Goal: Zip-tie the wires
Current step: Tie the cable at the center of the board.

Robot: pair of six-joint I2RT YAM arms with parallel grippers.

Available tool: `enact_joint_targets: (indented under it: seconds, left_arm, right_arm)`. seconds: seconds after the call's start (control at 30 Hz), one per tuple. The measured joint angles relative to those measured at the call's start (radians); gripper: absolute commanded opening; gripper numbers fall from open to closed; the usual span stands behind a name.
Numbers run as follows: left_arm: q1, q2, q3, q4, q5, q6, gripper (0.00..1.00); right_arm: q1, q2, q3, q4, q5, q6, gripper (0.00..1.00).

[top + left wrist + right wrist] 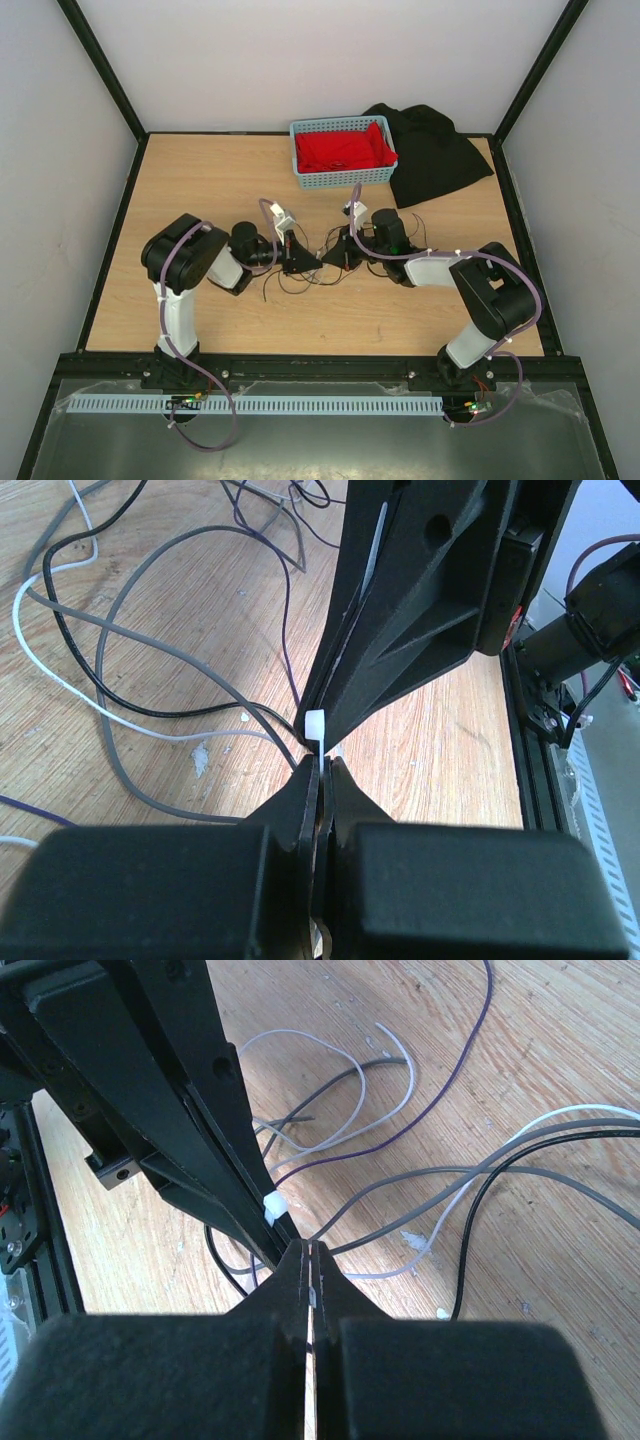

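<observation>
The wires [296,281] lie in loose loops on the wooden table between the two arms; they show as black, grey, white and purple strands [130,640] [430,1175]. My left gripper [309,258] [325,764] and right gripper [323,258] [308,1252] meet tip to tip just above them, both shut. A white zip tie has its head [315,725] [275,1208] right at the meeting tips. A pale strip of it runs between each pair of jaws. Several strands converge under the tips; whether the tie encircles them is hidden.
A light blue basket [342,180] with red cloth in it stands at the back centre, and a black cloth [435,155] lies to its right. The black frame rail [535,770] runs along the near table edge.
</observation>
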Motion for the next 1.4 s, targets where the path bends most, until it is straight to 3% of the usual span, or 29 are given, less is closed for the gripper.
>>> enact_joint_targets:
  seconds: [1.4]
  left_arm:
    - [-0.01, 0.035, 0.044, 0.001, 0.011, -0.111, 0.0]
  right_arm:
    - [-0.001, 0.0, -0.007, 0.03, 0.043, 0.032, 0.0]
